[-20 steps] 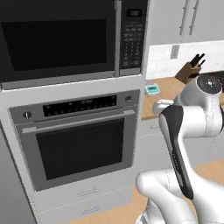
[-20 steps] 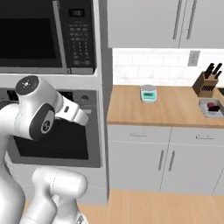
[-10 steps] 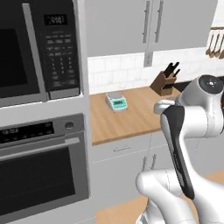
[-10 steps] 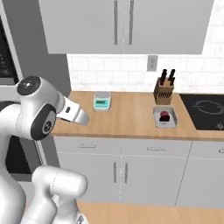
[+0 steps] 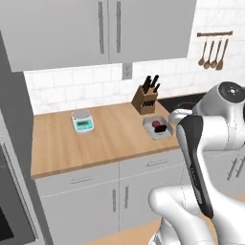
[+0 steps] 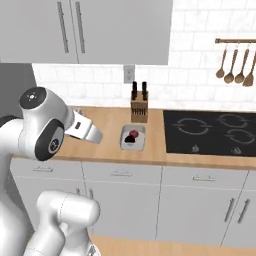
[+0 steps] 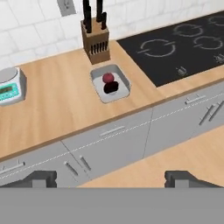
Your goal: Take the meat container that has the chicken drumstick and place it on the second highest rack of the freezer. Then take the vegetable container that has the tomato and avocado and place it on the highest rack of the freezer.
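Just in front of the wooden knife block [image 7: 96,44] you have the shallow grey vegetable container [image 7: 124,82] on the wooden tabletop [image 7: 57,105] — small dark-red round tomato [image 7: 108,78] and a darker lump inside; your end effector [image 7: 111,178] hangs released, well short of it.

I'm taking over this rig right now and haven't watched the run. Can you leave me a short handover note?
Gripper: open, holding nothing, looking down at the counter from a distance.
Shallow light-grey vegetable container sits on the wooden counter in front of the wooden knife block, left of the black cooktop. In it lie the small dark-red tomato and a darker lump beside it, probably the avocado.
Small white kitchen scale stands further left.
Done: nothing I can confirm from here.
Left: at least grasping this container and carrying it to the freezer's highest rack.
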